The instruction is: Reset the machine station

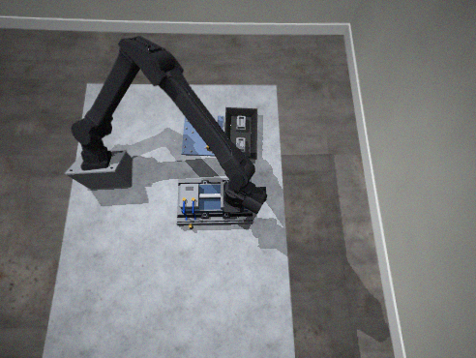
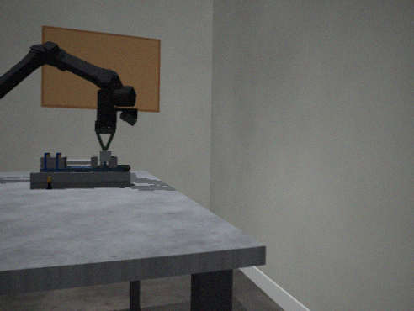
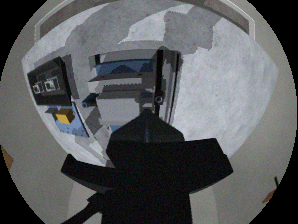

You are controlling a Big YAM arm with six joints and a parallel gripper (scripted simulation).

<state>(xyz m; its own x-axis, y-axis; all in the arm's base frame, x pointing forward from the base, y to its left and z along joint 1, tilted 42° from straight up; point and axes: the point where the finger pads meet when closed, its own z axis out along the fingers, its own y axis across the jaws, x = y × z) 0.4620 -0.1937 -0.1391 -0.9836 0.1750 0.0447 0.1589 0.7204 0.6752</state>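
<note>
Above the vise point(image 1: 188, 193) point(image 2: 80, 180) point(image 3: 171, 95), the jaws point(image 2: 104, 149) point(image 3: 147, 113) are together, tips at the top of the gray aluminum blank point(image 2: 105, 156) point(image 3: 118, 106) in it.

The arm point(image 1: 194, 108) point(image 2: 82, 69) is matte black with chunky joints, its markings unclear.

Behind the arm you are seeing an orange rectangular board point(image 2: 139, 76) hanging on a plain gray wall point(image 2: 181, 126), while a pale baseboard point(image 1: 371, 169) point(image 2: 278, 287) is edging the mottled brown floor point(image 1: 319, 232) point(image 2: 168, 298).
</note>
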